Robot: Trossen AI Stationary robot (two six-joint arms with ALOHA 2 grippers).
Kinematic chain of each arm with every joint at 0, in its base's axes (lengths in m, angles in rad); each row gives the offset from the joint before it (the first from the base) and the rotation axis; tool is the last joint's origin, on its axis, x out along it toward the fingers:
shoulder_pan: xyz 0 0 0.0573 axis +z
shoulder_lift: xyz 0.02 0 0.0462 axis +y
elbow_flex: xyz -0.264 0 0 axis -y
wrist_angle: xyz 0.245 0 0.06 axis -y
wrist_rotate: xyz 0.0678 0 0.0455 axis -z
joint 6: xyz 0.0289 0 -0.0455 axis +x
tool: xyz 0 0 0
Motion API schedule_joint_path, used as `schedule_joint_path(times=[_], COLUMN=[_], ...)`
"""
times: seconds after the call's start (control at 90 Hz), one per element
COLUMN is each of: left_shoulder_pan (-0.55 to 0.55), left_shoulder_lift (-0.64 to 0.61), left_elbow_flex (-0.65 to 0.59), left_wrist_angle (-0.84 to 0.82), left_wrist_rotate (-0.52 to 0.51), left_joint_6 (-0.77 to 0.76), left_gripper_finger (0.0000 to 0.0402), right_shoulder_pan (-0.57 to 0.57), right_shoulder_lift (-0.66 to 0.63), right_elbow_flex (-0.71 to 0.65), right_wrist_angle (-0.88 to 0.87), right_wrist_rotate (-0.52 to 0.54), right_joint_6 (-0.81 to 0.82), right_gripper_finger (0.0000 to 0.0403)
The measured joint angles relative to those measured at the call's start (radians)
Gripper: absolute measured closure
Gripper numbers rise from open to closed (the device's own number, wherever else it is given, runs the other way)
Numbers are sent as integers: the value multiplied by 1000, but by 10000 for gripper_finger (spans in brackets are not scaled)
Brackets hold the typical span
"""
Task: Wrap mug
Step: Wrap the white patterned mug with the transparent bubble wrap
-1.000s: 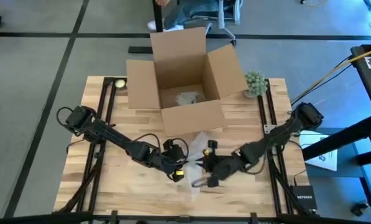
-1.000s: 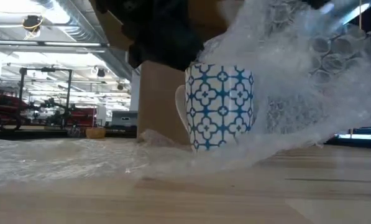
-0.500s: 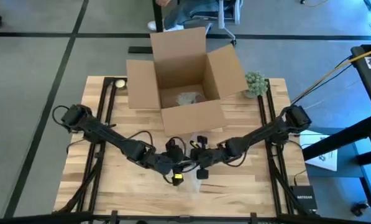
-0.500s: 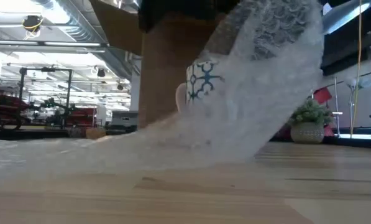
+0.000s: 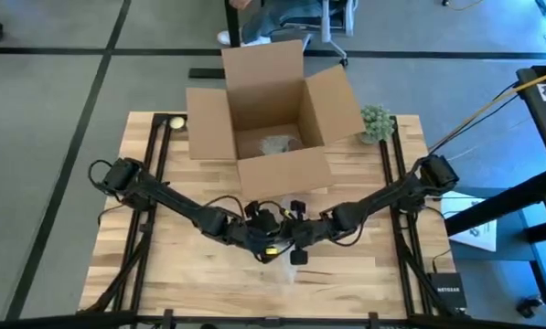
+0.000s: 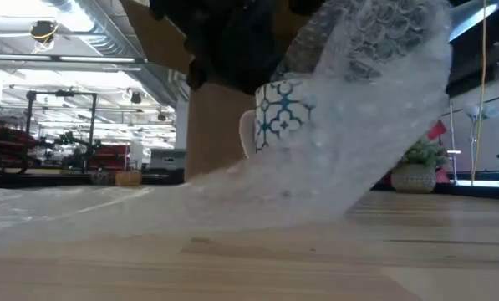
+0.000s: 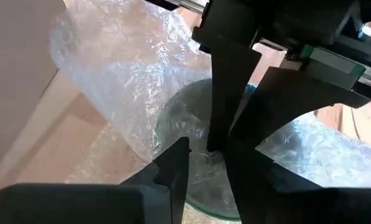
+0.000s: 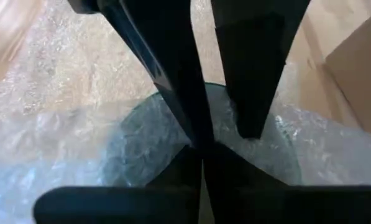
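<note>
1. Mug [image 6: 284, 117] sits mid-desk [image 5: 163, 274], near the front edge, half under bubble wrap [image 6: 374, 125].
2. Left end effector [image 5: 265, 239] and right end effector [image 5: 291, 233] meet over it; only the right one pinches the wrap.
3. Cardboard box [image 5: 273, 119] sits behind.

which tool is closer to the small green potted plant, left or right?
Right. Both tools meet mid-table over the bubble-wrapped mug; the right one sits on the side toward the small green potted plant.

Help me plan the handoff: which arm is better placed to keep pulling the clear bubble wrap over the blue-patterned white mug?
Probably right. The right gripper seems pinched on the bubble wrap draped over the mug; the left gripper hovers alongside.
</note>
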Motion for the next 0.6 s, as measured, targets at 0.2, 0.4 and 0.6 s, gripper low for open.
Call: schedule_joint_path(times=[0.2,0.4,0.6], left_shoulder_pan=[-4,-4,-4], left_shoulder_lift=[1,2,3], left_elbow_flex=[0,-1,-2], left_wrist_angle=[3,0,0], left_wrist_rotate=[1,6,7], left_joint_6=[2,6,8], left_gripper_finger=[314,314,314], right_shoulder_pan=[0,0,-1], right_shoulder_lift=[-18,-90,-200], right_elbow_flex=[-1,-2,4], right_wrist_angle=[-18,-84,-181], right_wrist_rotate=[-2,-26,-10], right_joint_6=[-1,23,31], right_gripper_finger=[402,402,402])
